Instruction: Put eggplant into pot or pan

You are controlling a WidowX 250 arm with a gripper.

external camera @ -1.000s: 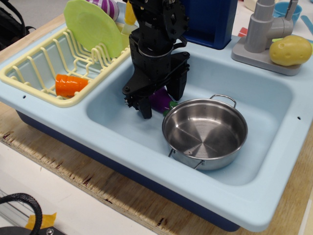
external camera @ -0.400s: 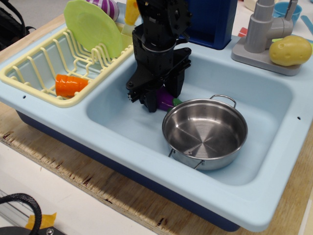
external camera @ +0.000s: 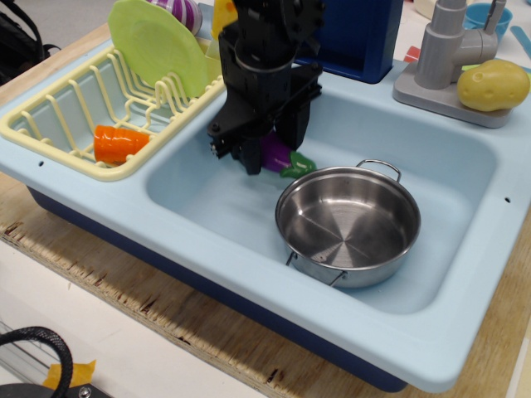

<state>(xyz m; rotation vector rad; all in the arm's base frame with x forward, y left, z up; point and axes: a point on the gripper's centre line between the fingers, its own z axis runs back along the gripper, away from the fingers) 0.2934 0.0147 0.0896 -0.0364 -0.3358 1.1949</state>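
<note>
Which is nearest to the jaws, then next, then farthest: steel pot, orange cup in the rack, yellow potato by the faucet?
1. Shiny round steel pot, just right of the gripper, in the sink.
2. Orange plastic cup, left, in the rack.
3. Yellow toy potato, far right.

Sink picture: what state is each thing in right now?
gripper: shut on the eggplant
eggplant: held above the sink floor
pot: upright, empty
plate: standing on edge in the rack
orange cup: lying on its side
potato: resting by the faucet
</note>
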